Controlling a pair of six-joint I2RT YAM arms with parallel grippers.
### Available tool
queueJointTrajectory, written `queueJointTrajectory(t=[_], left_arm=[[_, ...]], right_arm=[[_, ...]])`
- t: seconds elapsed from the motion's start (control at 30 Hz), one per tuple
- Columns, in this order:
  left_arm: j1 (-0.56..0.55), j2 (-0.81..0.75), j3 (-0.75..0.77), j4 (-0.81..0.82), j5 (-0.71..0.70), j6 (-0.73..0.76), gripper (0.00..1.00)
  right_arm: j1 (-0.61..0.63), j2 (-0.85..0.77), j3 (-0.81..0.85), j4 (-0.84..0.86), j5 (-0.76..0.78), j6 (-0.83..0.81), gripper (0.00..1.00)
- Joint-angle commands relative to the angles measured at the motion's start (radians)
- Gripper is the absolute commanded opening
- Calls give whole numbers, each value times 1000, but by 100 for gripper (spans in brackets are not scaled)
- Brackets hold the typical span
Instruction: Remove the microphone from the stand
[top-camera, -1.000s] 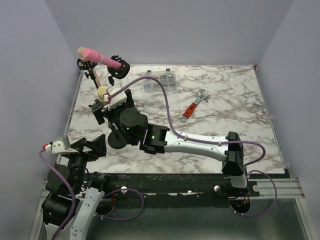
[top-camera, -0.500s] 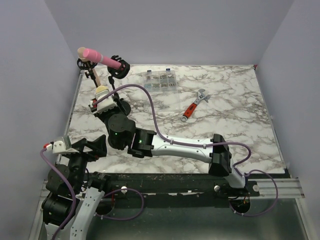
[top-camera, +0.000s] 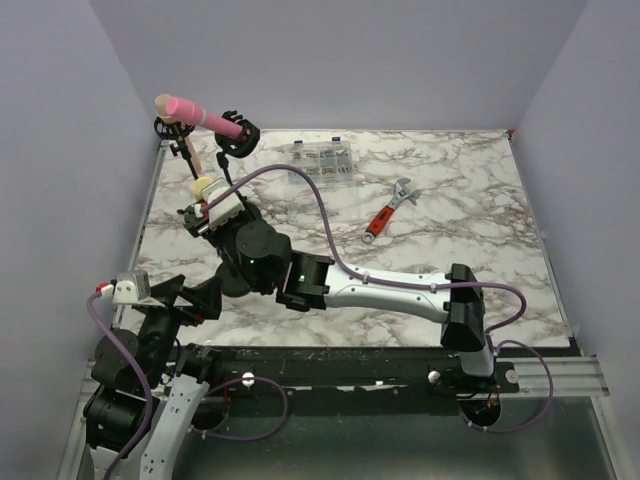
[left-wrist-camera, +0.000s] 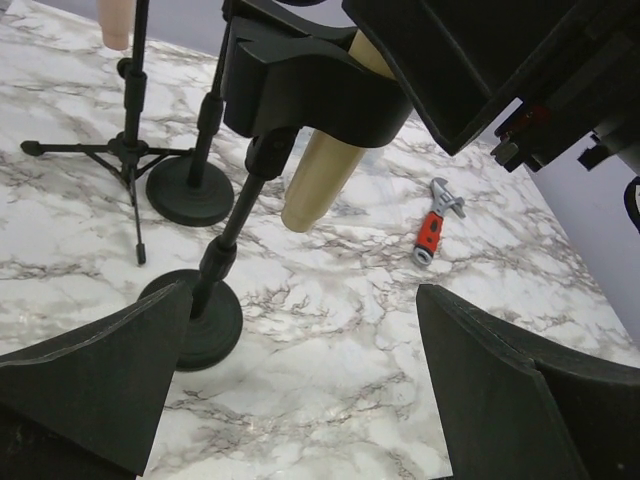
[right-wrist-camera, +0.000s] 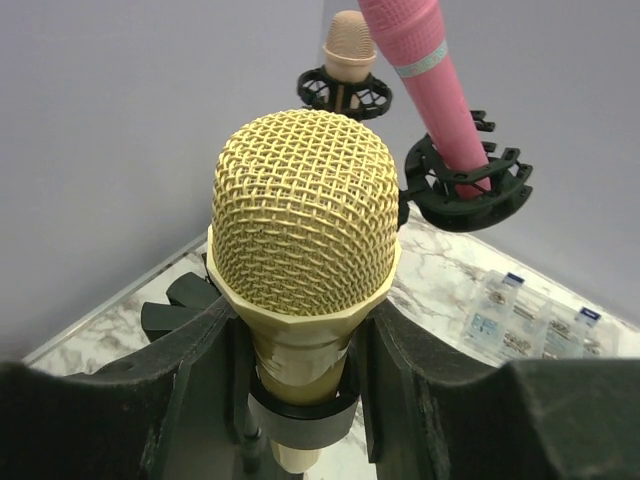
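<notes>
1. Top external view: the right gripper (top-camera: 215, 207) reaches to the table's (top-camera: 450, 230) left edge, short of the far-left corner, where the gold microphone (top-camera: 208, 186) stands. A pink microphone (top-camera: 200, 115) sits mounted in the far-left corner. The left gripper (top-camera: 188, 296) hangs over the near-left corner.
2. Left wrist view: the left gripper (left-wrist-camera: 302, 292) is spread wide, holding nothing. The microphone's (left-wrist-camera: 322, 170) tan handle slants down out of the black clip on its stand (left-wrist-camera: 215, 262), which has a round base. A red-handled wrench (left-wrist-camera: 430, 226) lies further right.
3. Right wrist view: the right gripper (right-wrist-camera: 302, 322) pinches the microphone (right-wrist-camera: 305, 210) just below its rounded gold mesh head. The clip ring circles the handle underneath.
</notes>
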Motion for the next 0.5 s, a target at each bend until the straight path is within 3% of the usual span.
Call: queueJointTrajectory(t=[0.0, 0.27, 0.47], left_arm=[[-4, -282, -16, 60, 135, 11, 99], [-4, -187, -43, 169, 301, 6, 99], [-4, -85, -98, 280, 441, -7, 99]], right_arm=[[-46, -162, -111, -67, -222, 83, 1], [-135, -391, -319, -139, -441, 187, 1], [-151, -514, -456, -160, -456, 167, 1]])
